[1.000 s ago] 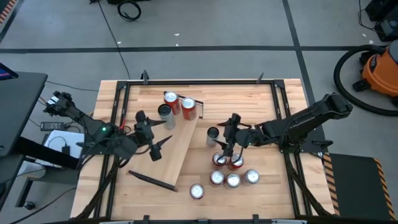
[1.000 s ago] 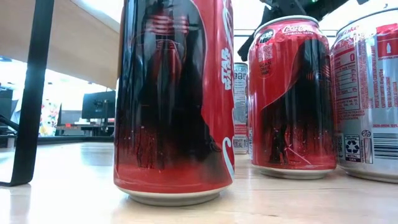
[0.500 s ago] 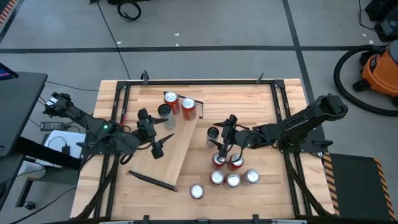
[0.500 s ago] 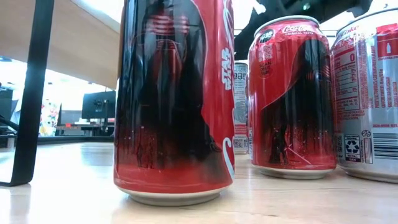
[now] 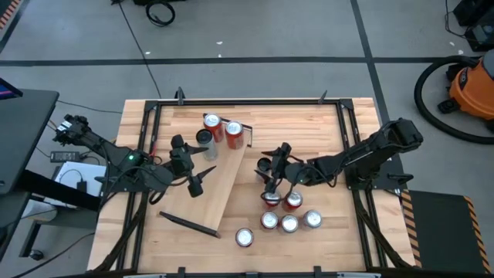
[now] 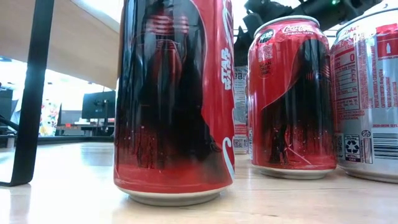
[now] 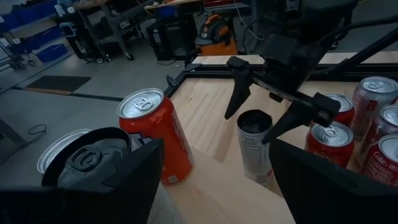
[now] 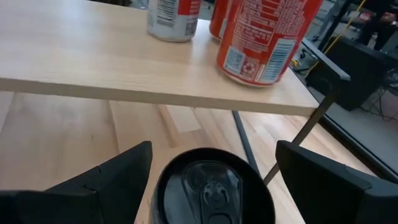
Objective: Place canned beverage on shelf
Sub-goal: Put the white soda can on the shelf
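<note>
The right tool (image 5: 270, 171) hangs spread wide around the dark-topped aluminium can (image 8: 213, 186), not yet clamped; closing off-centre could topple it into the neighbouring red cans (image 5: 281, 201). The left tool (image 5: 202, 164) waits released over the pale wood plank shelf (image 5: 224, 185).

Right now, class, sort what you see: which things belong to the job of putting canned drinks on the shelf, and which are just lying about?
Job:
- shelf
- three cans on the shelf
- black can between the open fingers of the right claw
- cluster of cans on the table
- left claw, open over the shelf

Lying about:
- orange vacuum
</note>
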Tool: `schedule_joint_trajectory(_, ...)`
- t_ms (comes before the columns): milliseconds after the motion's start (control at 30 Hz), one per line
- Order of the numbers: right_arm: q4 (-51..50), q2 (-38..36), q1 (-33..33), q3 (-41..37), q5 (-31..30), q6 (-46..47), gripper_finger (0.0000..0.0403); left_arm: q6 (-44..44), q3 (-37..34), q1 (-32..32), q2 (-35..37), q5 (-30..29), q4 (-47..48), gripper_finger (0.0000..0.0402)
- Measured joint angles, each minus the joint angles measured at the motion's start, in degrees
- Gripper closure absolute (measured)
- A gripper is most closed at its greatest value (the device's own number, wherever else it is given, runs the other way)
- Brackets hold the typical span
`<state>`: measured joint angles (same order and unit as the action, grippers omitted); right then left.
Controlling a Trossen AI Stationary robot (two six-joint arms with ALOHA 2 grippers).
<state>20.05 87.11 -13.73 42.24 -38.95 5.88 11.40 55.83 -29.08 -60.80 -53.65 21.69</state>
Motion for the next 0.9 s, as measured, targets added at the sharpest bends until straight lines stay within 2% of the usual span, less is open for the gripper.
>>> schedule_joint_trajectory(233,-0.8,0.0,1.2,0.0,5.4,2.1,0.0068,0.5,0.0,0.0,0.0,0.0,0.0,0.0100)
schedule_joint_trajectory(567,-3.0,-0.2,2.2,0.1,9.4,1.8,0.0141,1.0,0.0,0.0,0.0,0.0,0.1,0.0100)
schedule_joint_trajectory(800,-5.2,-3.7,3.7,-0.1,21.4,-2.8,0.0131,1.1,0.0,0.0,0.0,0.0,0.3,0.0100)
schedule_joint_trajectory(900,-4.4,-6.8,4.3,-0.1,24.3,-5.8,0.0129,1.3,0.0,0.0,0.0,0.0,0.4,0.0100)
